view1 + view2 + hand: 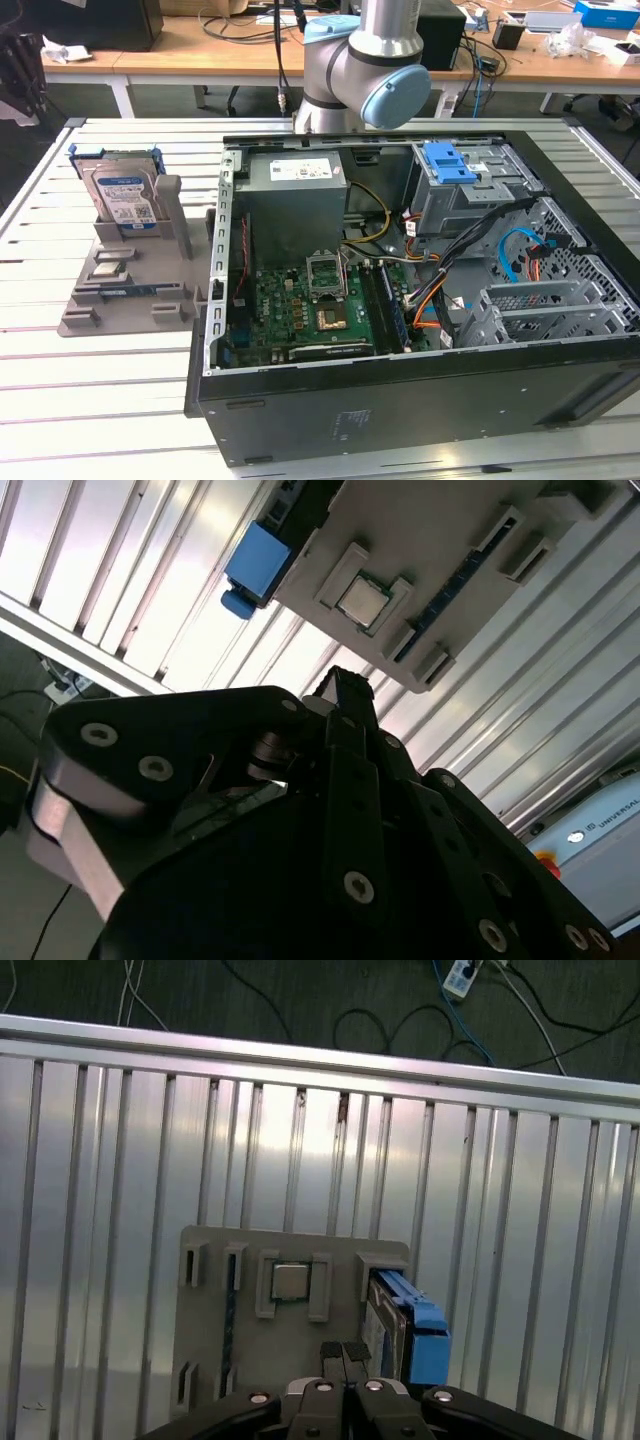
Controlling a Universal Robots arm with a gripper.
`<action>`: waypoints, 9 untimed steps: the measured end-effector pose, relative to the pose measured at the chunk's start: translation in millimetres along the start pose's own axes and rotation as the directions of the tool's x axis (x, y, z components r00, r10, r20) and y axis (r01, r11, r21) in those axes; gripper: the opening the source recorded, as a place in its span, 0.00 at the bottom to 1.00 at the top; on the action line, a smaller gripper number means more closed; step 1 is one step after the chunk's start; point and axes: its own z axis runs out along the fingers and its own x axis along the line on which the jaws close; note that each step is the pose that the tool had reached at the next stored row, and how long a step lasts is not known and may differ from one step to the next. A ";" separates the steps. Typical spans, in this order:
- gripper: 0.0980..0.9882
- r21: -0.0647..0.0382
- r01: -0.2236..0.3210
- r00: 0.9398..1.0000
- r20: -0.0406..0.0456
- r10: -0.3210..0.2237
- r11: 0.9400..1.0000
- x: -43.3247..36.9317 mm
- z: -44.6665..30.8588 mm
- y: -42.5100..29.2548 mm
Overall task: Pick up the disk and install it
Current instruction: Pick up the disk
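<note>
Disk (pixel 120 195): upright in grey holder (pixel 125 305), 9 o'clock of case (pixel 400 395). Claw (pixel 345 1355): pinched together, empty. Risk: an unopened descent could knock the disk.

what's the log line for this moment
gripper: shut, empty, above grey plastic holder | silver hard drive with blue frame: upright in holder, untouched | open black computer case: drive not installed

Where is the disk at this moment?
At the exterior view's left, the disk stands upright in the grey holder, beside the open computer case.
</note>
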 end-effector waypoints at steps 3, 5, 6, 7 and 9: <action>0.01 0.000 0.019 1.000 0.000 -0.019 1.000 0.0 0.0 0.0; 0.01 0.000 0.032 1.000 0.001 -0.032 1.000 0.0 0.0 0.0; 0.01 0.000 0.037 0.999 0.001 -0.037 0.999 0.0 -0.1 0.0; 0.01 0.000 0.046 0.999 0.001 -0.046 0.999 0.0 0.0 0.0; 0.01 -0.001 0.059 0.998 0.001 -0.059 0.998 0.0 0.0 0.0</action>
